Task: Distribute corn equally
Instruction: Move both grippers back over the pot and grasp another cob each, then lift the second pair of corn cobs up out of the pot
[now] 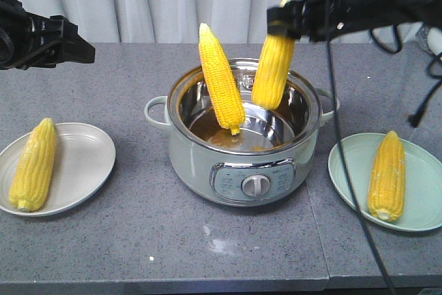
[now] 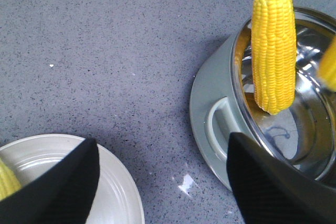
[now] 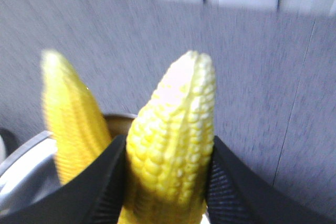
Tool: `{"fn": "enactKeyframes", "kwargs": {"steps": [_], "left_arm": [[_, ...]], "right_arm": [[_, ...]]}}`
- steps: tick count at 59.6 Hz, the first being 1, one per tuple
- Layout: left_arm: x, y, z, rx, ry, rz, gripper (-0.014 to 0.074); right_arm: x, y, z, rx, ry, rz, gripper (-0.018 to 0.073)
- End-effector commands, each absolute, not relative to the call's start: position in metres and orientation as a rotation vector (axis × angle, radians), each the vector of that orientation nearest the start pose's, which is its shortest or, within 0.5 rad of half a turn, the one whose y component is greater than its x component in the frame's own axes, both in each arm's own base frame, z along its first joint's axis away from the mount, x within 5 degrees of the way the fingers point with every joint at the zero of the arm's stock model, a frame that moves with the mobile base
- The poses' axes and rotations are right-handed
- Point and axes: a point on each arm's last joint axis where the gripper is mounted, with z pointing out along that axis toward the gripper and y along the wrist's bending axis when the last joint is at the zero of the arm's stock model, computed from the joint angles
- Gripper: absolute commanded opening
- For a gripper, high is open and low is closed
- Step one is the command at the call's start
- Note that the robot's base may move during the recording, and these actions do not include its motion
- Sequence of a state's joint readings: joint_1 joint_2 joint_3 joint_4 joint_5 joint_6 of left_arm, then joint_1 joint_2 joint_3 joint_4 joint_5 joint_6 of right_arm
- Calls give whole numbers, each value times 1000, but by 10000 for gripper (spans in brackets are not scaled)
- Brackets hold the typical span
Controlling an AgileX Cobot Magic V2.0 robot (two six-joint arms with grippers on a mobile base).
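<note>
**Corn cob (image 1: pixel 273 70) clamped in right gripper (image 1: pixel 282 29) over pot (image 1: pixel 243 167)**

The right gripper's jaws are drawn narrow on the corn cob near its pointed end, and the tip pokes up above the fingers. The cob hangs almost upright, blunt end down, over the right half of the pot's mouth. Whether it touches the steel inside I cannot tell.

Just beside it, a second cob (image 1: pixel 221 81) leans on the pot's back-left rim, point up and lower end inside the bowl.

The left gripper (image 2: pixel 163 142) is spread wide with nothing between its fingers. It hovers over the grey table (image 1: pixel 138 240), between the white plate (image 1: pixel 90 157) and the pot's left handle.

A third cob (image 1: pixel 33 164) lies on the white plate at the left. A fourth cob (image 1: pixel 387 174) lies on the pale green plate (image 1: pixel 345 170) at the right. Both plates stand apart from the pot.
</note>
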State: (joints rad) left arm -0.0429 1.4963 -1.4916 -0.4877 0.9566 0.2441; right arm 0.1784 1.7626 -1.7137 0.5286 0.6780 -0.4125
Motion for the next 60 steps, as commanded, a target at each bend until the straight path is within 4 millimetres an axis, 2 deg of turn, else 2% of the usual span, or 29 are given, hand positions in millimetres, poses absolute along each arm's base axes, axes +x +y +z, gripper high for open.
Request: {"fn": "enactKeyframes", "kwargs": {"steps": [1,9,16,21,26,37,51,60], "left_arm": [[314,-52,415,145,2227,-568,503],[315,-59,422,150,2149,-663,503],[318,-80,428,200,2049,-758,503],[322,-105,426,257,1996,-814,503],[329,-128,420,300,1957,-828,503],[343,-165,405,259,1887,-815,503],[365,-191,383,222,1862,-766,503],[381,-201,394,246,1824,-788,503]], "right_arm": [[363,85,454,-333,1858,407,-9],[308,70,506,-365,1718,307,-9],[262,59,539,-385,1612,193,-7],[237,51,554,-374,1563,135,-6],[222,45,561,-348,1550,90,-5],[218,35,557,-298,1621,-6,-5],[218,29,555,-275,1649,-93,-5],[218,28,555,-277,1654,-111,-5]]}}
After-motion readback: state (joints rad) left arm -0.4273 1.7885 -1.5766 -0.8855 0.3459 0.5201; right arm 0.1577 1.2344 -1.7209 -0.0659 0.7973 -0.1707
